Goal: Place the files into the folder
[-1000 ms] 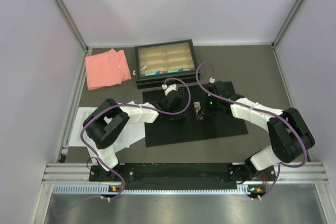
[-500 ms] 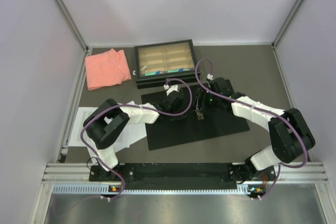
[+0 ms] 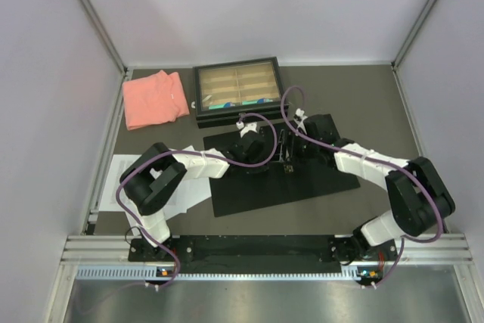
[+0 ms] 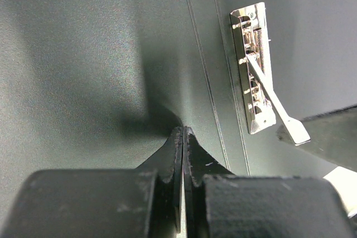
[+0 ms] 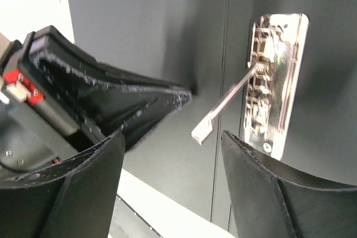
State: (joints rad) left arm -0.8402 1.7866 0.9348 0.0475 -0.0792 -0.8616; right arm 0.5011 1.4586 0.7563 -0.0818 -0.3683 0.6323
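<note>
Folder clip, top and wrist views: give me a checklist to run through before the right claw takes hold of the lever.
1. Folder lying open, black inside up: ok.
2. Left claw shut, tips down at the folder's inside near the spine creases: ok.
3. Right claw open, with the lever end showing between its fingers: ok.
4. Lever lifted off the metal clip: ok. Whether the clip is fully released: cannot tell.
5. Nothing lying under the clip: ok.
6. Files ready to load: not ok. They lie on the table left of the folder, partly under the left arm.
</note>
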